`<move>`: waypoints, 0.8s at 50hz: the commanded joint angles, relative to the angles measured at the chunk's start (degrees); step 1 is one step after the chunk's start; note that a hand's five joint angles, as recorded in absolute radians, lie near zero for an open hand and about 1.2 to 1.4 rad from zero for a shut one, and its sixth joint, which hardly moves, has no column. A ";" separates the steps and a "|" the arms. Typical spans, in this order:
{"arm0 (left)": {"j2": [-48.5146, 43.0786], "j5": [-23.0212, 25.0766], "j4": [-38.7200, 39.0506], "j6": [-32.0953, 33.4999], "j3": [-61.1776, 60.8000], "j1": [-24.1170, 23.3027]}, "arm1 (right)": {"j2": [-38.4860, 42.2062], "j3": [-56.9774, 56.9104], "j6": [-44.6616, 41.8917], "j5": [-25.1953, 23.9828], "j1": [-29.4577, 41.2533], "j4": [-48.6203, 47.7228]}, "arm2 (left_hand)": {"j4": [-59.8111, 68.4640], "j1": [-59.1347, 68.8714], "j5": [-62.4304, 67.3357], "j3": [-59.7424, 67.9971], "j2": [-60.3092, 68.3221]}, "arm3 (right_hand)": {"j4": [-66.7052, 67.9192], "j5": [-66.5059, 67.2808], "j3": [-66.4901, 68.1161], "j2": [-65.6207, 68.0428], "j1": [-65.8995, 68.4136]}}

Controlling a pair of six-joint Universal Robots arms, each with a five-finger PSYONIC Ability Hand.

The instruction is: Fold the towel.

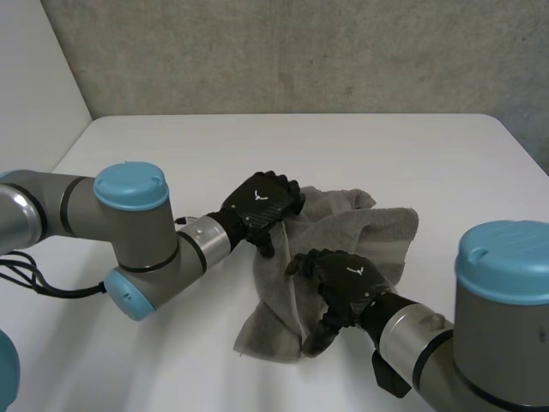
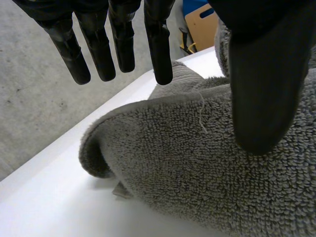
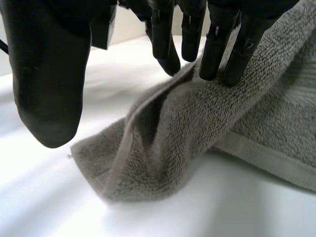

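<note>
Over the rumpled towel (image 1: 377, 232), the left robot hand (image 1: 260, 203) and right robot hand (image 1: 345, 281) are palm-down, uncurled, gripping nothing.

One towel (image 1: 364, 230), two robot hands (image 1: 260, 202) (image 1: 347, 281)

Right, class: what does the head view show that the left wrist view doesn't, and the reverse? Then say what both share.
Head view alone: the left arm and right arm, the right hand on the near part of the towel, and the towel's whole crumpled outline. Left wrist view alone: the looped pile up close, a rolled fold, blue and tan objects beyond the edge of the table. Both: the left hand over the grey towel on the white table.
</note>
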 commanded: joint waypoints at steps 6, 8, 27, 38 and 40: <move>-1.78 0.13 0.42 -0.26 1.57 0.00 | 5.03 0.12 1.58 8.93 0.18 -7.77 | 23.00 22.51 22.17 22.79 22.83 | -2.86 -0.81 -3.63 -4.70 -3.80; -2.21 0.13 0.50 -0.18 1.65 0.00 | 5.73 0.56 1.58 10.15 0.36 -8.65 | 24.17 23.68 23.34 23.96 24.00 | -2.69 -0.65 -3.46 -4.54 -3.63; -2.48 -0.31 -0.02 -0.26 2.80 0.09 | 11.18 -1.63 2.02 11.12 4.66 -11.46 | 40.83 40.34 40.00 40.62 40.66 | -1.35 0.70 -2.12 -3.19 -2.29; -1.60 -0.48 -0.55 -0.53 1.83 0.09 | 14.88 -3.74 6.06 11.04 4.31 -11.55 | 47.55 47.06 46.72 47.34 47.38 | 15.62 17.66 14.84 13.77 14.67; -1.43 -0.57 -0.72 -0.53 1.83 0.18 | 14.88 -4.18 6.41 10.95 4.22 -11.55 | 48.89 48.40 48.06 48.68 48.72 | 21.64 23.68 20.87 19.80 20.70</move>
